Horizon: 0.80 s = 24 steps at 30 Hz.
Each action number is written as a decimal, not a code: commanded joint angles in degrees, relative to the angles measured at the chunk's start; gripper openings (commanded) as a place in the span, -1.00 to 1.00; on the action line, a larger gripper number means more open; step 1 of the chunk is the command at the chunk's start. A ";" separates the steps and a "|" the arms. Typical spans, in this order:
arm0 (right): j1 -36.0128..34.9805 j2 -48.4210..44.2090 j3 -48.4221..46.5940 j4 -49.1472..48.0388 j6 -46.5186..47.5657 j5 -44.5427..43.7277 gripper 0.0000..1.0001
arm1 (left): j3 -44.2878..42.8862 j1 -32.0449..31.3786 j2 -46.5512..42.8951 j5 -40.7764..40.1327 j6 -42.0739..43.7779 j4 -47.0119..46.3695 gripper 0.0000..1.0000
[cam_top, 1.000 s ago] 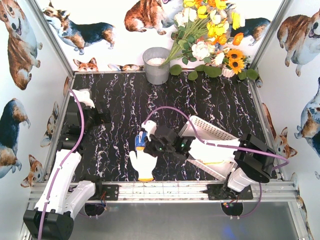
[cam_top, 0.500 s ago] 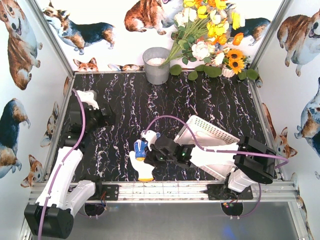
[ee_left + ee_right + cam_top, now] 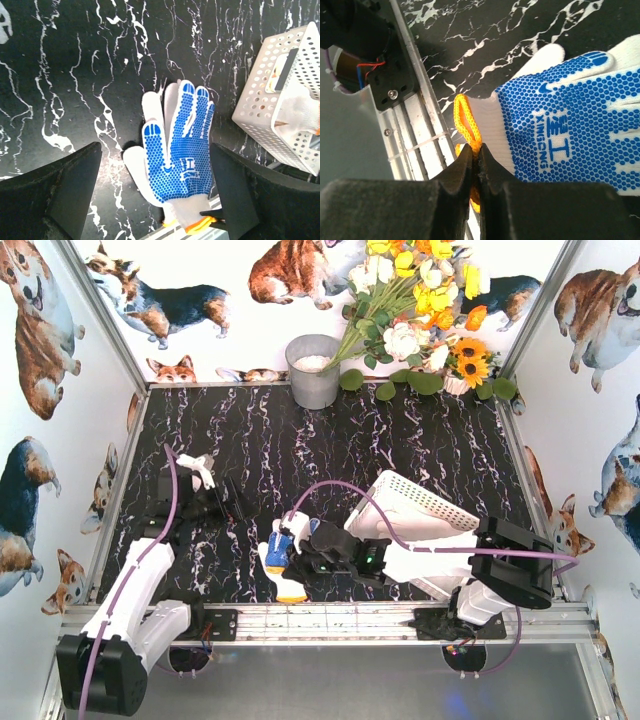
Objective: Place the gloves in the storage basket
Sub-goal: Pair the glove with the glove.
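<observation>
left arm [image 3: 125, 605]: white shells, black joints, black base | right arm [image 3: 430, 562]: white shells, blocky black joint housings | purple cable [image 3: 345, 484]: one runs along each arm | left fingers [image 3: 55, 195]: matte black, broad wedges | right fingers [image 3: 457, 172]: matte black, tapering to thin tips

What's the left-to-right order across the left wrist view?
Black gripper finger → white knit glove with blue-dotted palm → white perforated plastic basket. The opposite black finger is left out because it overlaps the basket.
</observation>
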<state>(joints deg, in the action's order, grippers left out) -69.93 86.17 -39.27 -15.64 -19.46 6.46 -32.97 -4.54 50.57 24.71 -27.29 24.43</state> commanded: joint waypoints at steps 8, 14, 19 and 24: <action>-1.43 -2.98 2.16 -1.59 0.75 3.11 -1.00 | 4.27 -1.03 2.72 6.11 -5.43 -3.69 0.40; -1.52 -4.69 2.52 3.17 -0.18 2.24 -1.00 | 6.62 -3.37 4.28 5.00 -7.76 -6.88 0.21; -1.52 -7.06 2.21 9.28 -0.89 1.00 -0.76 | 7.96 -6.52 6.39 4.02 -8.92 -10.67 0.13; -1.52 -9.27 2.86 12.00 -1.86 0.11 -0.28 | 6.00 -12.89 10.00 -1.06 -7.83 -11.79 0.07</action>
<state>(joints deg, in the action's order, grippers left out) -70.94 79.90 -36.84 -5.30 -20.43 8.08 -25.23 -13.45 58.35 27.66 -35.20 15.68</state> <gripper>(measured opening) 0.301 0.544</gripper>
